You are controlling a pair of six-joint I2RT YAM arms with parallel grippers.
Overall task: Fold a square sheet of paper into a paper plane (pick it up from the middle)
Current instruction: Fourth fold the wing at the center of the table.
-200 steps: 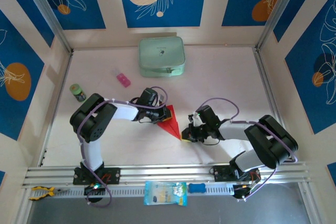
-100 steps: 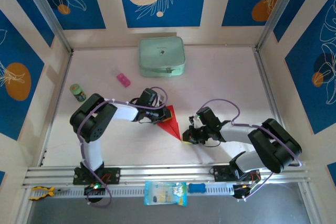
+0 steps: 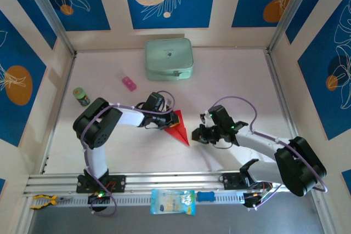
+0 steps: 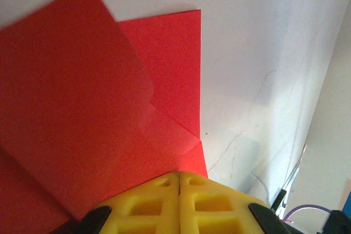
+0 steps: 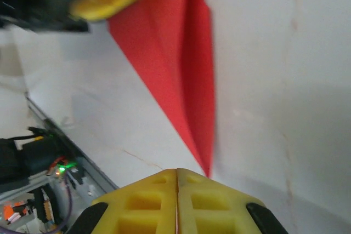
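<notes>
Since a second ago, the right arm has swung its elbow outward. The right gripper (image 3: pixel 196 135) has drawn a little away from the nose of the paper plane (image 3: pixel 179 129), which it was touching. The plane and the left arm have not shifted. The red plane lies flat on the white table (image 3: pixel 241 80), on the arms' side of the pale green case (image 3: pixel 169 58) and well apart from it, with its sharp nose pointing away from the case. The left gripper (image 3: pixel 167 123) sits on the plane's wide end, the end nearer the case. In the left wrist view its yellow fingers (image 4: pixel 159 190) are closed tight together with their tips against the red paper (image 4: pixel 109 91), and one flap is lifted. Whether any paper is pinched between them cannot be told. In the right wrist view the right gripper's fingers (image 5: pixel 142 193) are also pressed together and hold nothing, and the plane's nose (image 5: pixel 206 169) ends just beyond their tips.
</notes>
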